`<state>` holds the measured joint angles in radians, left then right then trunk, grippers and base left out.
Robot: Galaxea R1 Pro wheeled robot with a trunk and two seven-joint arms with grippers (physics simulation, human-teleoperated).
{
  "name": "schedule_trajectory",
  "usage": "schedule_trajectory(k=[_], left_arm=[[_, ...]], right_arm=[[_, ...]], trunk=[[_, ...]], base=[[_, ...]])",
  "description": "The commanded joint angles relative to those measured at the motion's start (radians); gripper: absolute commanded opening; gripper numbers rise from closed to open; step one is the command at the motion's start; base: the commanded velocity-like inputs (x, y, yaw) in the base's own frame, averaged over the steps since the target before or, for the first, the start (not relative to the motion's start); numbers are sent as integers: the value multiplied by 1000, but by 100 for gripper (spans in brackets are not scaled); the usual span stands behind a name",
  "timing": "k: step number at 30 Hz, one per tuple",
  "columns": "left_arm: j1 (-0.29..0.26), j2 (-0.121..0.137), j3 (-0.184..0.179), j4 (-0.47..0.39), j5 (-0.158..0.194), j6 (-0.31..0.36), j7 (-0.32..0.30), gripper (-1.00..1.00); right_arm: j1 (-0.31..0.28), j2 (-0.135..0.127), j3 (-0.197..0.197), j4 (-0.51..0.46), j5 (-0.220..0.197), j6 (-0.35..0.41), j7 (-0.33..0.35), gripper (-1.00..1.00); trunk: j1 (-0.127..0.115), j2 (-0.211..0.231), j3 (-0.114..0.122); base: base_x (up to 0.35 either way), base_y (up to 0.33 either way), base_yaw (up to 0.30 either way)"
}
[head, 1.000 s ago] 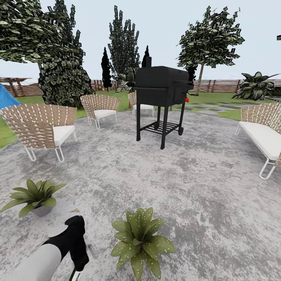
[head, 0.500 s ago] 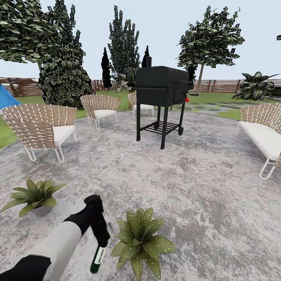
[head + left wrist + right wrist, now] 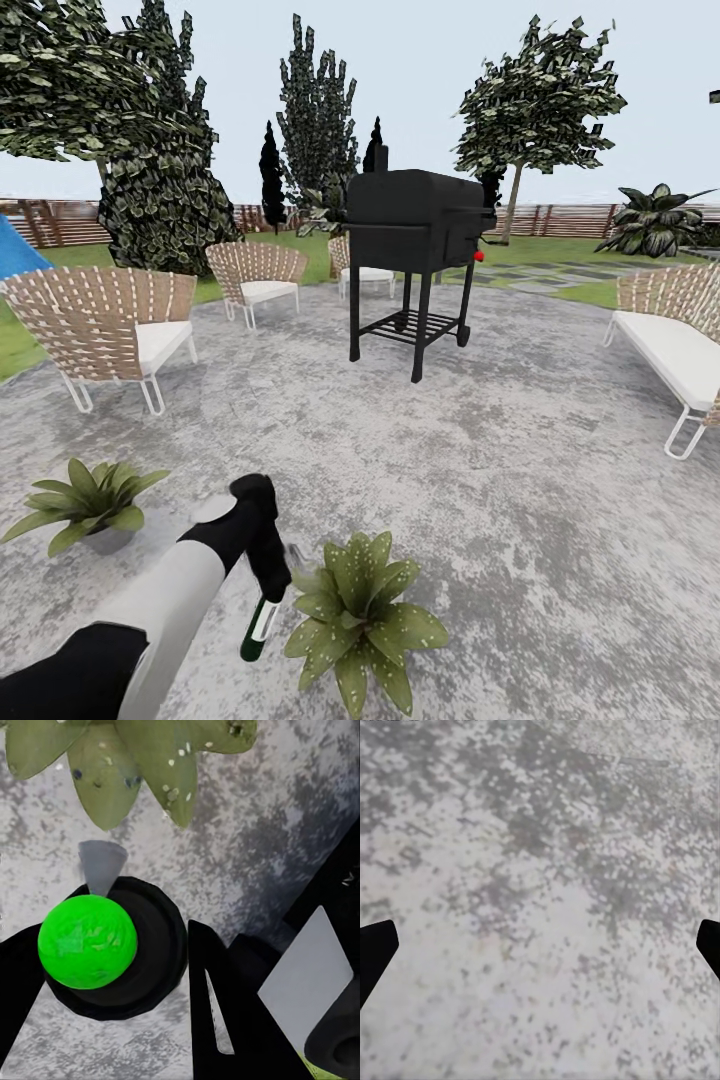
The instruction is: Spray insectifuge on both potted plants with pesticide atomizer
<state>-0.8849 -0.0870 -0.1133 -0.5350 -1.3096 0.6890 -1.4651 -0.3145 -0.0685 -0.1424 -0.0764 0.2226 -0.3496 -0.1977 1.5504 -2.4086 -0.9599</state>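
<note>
Fingers of the left gripper (image 3: 262, 598) are clamped on the pesticide atomizer (image 3: 256, 630), which hangs bottom-down and slightly tilted just beside the nearer potted plant (image 3: 360, 612), over the stone patio (image 3: 520, 480). Left wrist view: black fingers (image 3: 225, 1020) flank the atomizer's dark round body with its bright green end (image 3: 88, 941), and the plant's leaves (image 3: 142, 765), flecked with pale specks, lie close beyond it. White-and-black left arm (image 3: 170, 610) reaches in toward that plant. Second potted plant (image 3: 88, 500) sits in its grey pot well apart from the first, on the far side of the arm. Right gripper (image 3: 540, 945): fingertips (image 3: 375, 952) show as dark tips at the two edges of the right wrist view, spread wide apart, nothing between them, bare speckled patio below. Beyond the nearer plant, mid-patio, stands a black grill (image 3: 418, 262) on legs. Wicker chairs (image 3: 105, 330) with white cushions ring the patio, one more (image 3: 258, 278) nearer the grill, and a wicker bench (image 3: 675, 345) on the opposite side. Behind them lawn, slat fence (image 3: 560, 218), trees (image 3: 160, 150).
</note>
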Motion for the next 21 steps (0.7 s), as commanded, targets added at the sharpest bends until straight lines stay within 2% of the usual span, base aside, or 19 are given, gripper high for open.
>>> schedule_trajectory(k=[1, 3, 4, 6, 10, 14, 16, 17, 18, 21], left_arm=[[-2, -15, -2, -2, -26, 11, -15, -100], [-5, -36, -2, -3, -69, 12, -78, -100], [-15, -35, -1, -3, -92, 11, -106, -100], [-22, -29, 0, -3, -107, 10, -106, -100], [-22, -14, 0, -3, -110, 8, -106, -100], [-7, 63, 0, -1, -110, 4, -106, -100], [-1, 119, 1, 0, -108, 5, -106, -100], [1, 134, 4, 1, -104, 5, -106, -100], [2, 142, 6, 4, -102, 6, -92, -100], [33, 150, 10, 5, -94, 6, 12, -100]], right_arm=[[-1, 0, -8, 1, 11, -3, -3, 100], [-1, 0, -8, 1, 11, -3, -3, 100], [0, -1, -8, 1, 11, -3, -3, 100], [-1, 0, -8, 1, 11, -3, -3, 100], [-1, 0, -8, 1, 11, -3, -3, 100], [-1, 0, -8, 1, 11, -3, -3, 100], [-1, -1, -7, 1, 11, -3, -3, 100], [-1, -1, -7, 1, 11, -3, -3, 100], [-1, -1, -7, 1, 11, -3, -3, 100], [-1, 0, -8, 1, 10, -3, -3, 100]], trunk=[[0, 0, -1], [0, 0, -1], [0, 0, -1], [0, 0, -1], [0, 0, -1], [0, 0, -1], [0, 0, -1], [0, 0, -1], [0, 0, -1], [0, 0, -1]], base=[[0, 0, 0], [0, 0, 0], [0, 0, 0], [0, 0, 0], [0, 0, 0], [0, 0, 0], [0, 0, 0], [0, 0, 0], [0, 0, 0], [0, 0, 0]])
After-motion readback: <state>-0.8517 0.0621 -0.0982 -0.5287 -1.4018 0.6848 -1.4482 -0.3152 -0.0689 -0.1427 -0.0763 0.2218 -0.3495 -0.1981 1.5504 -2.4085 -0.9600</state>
